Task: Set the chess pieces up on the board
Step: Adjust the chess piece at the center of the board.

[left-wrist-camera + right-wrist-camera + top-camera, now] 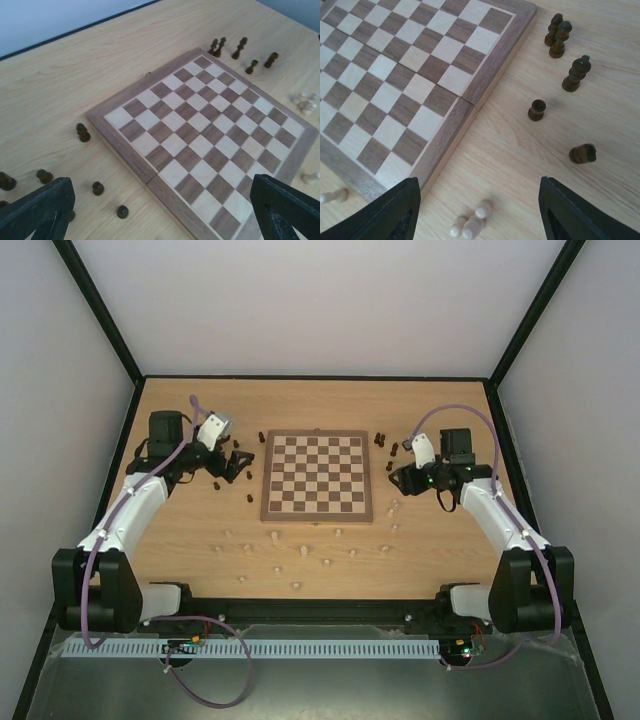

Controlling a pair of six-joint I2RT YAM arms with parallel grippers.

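Top external view gives us the board (316, 517) lying square in the middle of the tabletop (200, 410). Every check is bare, so we judge the setting-up has barely begun. Dark pieces (262, 437) stand off its nine o'clock and two o'clock sides, while pale pieces (303, 552) are strewn at six o'clock, toward the arm bases.

We think each arm is posted beside a cluster so it can feed its own half of the board. The left hand (232, 462) hangs among the dark pieces at nine o'clock with its fingers spread wide and nothing between them. The right hand (400, 478) sits low at three o'clock, its fingers apart and gripping nothing. In its wrist view, a few pale pieces lie between the fingers, touching neither. We take that as lining up for a pick.

The pieces are small turned wood with round heads and flared feet, the dark ones glossy and the pale ones matt. The board is smooth veneer with a brown rim and a seam across its middle. The tabletop shows a light, fine grain.
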